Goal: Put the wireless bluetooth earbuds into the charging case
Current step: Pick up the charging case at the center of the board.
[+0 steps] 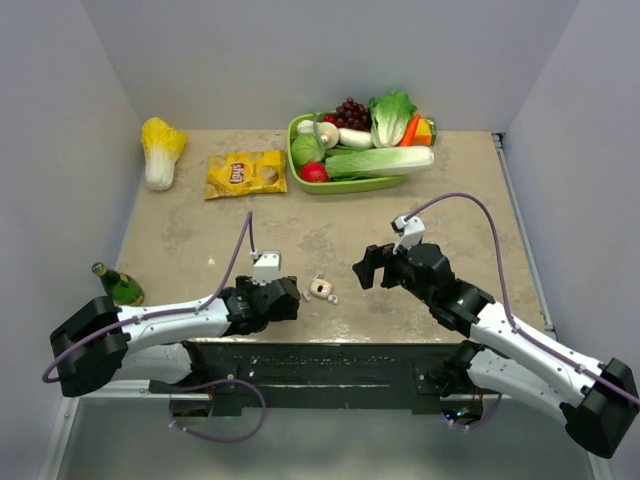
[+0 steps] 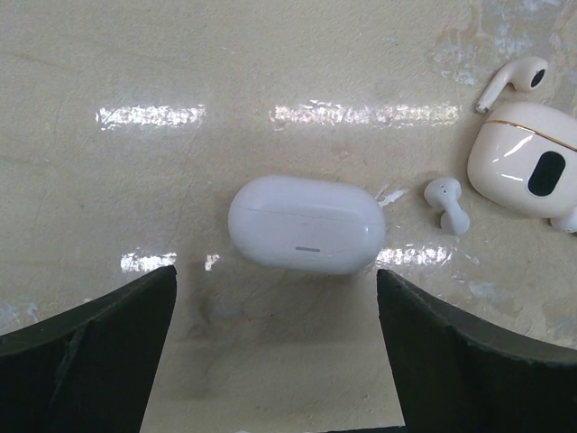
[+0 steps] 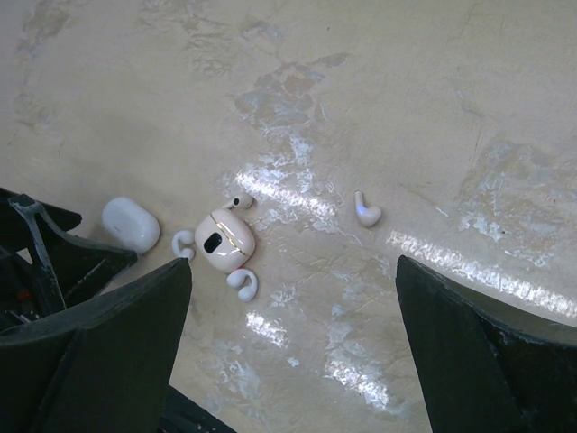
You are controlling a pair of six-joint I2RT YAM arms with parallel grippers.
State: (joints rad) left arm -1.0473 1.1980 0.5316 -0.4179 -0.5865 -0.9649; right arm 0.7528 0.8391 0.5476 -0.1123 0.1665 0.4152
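Observation:
The charging case (image 2: 306,225) is a closed white oval lying flat on the table, just ahead of my left gripper (image 2: 275,298), which is open and touches nothing. One small white earbud (image 2: 448,206) lies right of it. A second, cream case (image 2: 532,167) with a dark window sits further right, a stemmed earbud (image 2: 514,83) beside it. In the right wrist view the white case (image 3: 131,224), the cream case (image 3: 225,239) and several earbuds around it show, one earbud (image 3: 365,212) lying apart. My right gripper (image 3: 293,263) hangs open above the table.
A green tray (image 1: 300,175) of vegetables stands at the back. A chip bag (image 1: 246,173) and a cabbage (image 1: 161,150) lie at the back left. A green bottle (image 1: 120,286) lies by the left arm. The table's near edge runs just below the cases.

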